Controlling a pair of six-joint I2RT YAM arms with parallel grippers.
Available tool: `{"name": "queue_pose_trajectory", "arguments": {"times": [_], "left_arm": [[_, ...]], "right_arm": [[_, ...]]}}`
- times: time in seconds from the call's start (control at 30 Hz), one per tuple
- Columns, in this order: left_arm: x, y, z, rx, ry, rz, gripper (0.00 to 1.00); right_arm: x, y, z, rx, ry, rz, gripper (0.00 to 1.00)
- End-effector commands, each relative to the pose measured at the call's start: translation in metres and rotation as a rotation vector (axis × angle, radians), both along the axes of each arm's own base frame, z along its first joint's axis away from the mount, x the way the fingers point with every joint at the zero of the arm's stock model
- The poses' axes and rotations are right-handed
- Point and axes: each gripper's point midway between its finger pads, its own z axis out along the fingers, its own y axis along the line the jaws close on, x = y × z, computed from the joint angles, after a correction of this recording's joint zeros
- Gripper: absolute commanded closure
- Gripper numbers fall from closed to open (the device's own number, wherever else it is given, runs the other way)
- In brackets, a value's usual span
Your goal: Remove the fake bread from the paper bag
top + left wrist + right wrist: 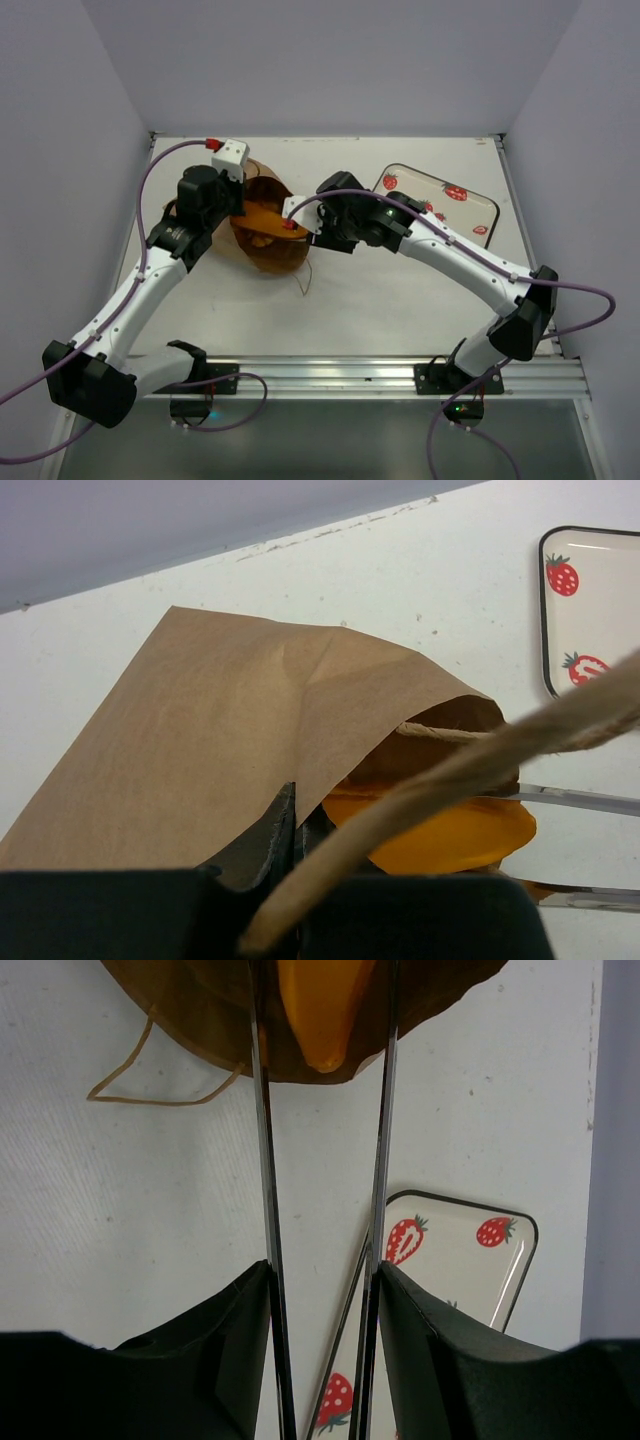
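The brown paper bag [268,212] stands tilted at the table's middle left, mouth facing up and right. My left gripper [236,205] is shut on the bag's rim; in the left wrist view its jaws [297,825] pinch the paper [230,730]. A glossy orange bread piece [450,835] shows in the mouth. My right gripper [312,226] holds metal tongs [263,1160], whose two arms reach into the bag mouth on either side of the bread's tip [320,1010]. Other breads are hidden inside the bag.
A strawberry-print tray [440,195] lies to the right of the bag, also under the right wrist [460,1260]. A string handle [150,1095] hangs in the air from the bag's rim; the other handle [480,765] crosses the left wrist view. Walls enclose three sides.
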Motion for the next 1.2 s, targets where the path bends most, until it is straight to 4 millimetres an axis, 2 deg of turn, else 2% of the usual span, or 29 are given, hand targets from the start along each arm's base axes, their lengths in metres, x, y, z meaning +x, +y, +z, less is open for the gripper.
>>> {"name": "queue_pose_trajectory", "arguments": {"times": [0.0, 0.1, 0.2, 0.3, 0.33, 0.43, 0.47, 0.7, 0.83, 0.97, 1.03, 1.17], "left_arm": [[0.004, -0.005, 0.043, -0.062, -0.102, -0.015, 1.0], [0.003, -0.006, 0.044, -0.069, -0.102, -0.021, 1.0], [0.002, -0.007, 0.043, -0.073, -0.097, -0.024, 1.0], [0.002, -0.006, 0.038, -0.07, -0.09, -0.021, 1.0], [0.002, -0.006, 0.038, -0.07, -0.09, -0.019, 1.0], [0.003, -0.004, 0.035, -0.065, -0.087, -0.008, 1.0], [0.004, -0.003, 0.034, -0.063, -0.086, -0.002, 1.0], [0.018, 0.008, 0.035, -0.043, -0.086, 0.066, 1.0], [0.029, 0.013, 0.04, -0.042, -0.086, 0.103, 1.0], [0.038, 0.011, 0.049, -0.063, -0.096, 0.112, 1.0], [0.041, 0.01, 0.052, -0.075, -0.097, 0.111, 1.0], [0.044, 0.002, 0.057, -0.107, -0.093, 0.086, 1.0]], "right_arm": [[0.01, 0.01, 0.009, 0.035, -0.028, -0.028, 0.52], [0.013, 0.013, 0.008, 0.035, -0.03, -0.033, 0.52], [0.015, 0.015, 0.008, 0.035, -0.032, -0.036, 0.56], [0.015, 0.014, 0.013, 0.044, -0.041, -0.038, 0.7], [0.015, 0.014, 0.014, 0.046, -0.043, -0.041, 0.81], [0.011, 0.011, 0.023, 0.067, -0.054, -0.035, 0.99], [0.01, 0.01, 0.027, 0.076, -0.057, -0.033, 1.0], [-0.005, -0.012, 0.056, 0.116, -0.098, -0.01, 1.0], [-0.012, -0.039, 0.072, 0.15, -0.122, -0.02, 1.0], [-0.017, -0.055, 0.073, 0.161, -0.123, -0.029, 1.0], [-0.018, -0.061, 0.065, 0.148, -0.114, -0.036, 1.0], [-0.022, -0.067, 0.059, 0.159, -0.087, -0.041, 1.0]]}}
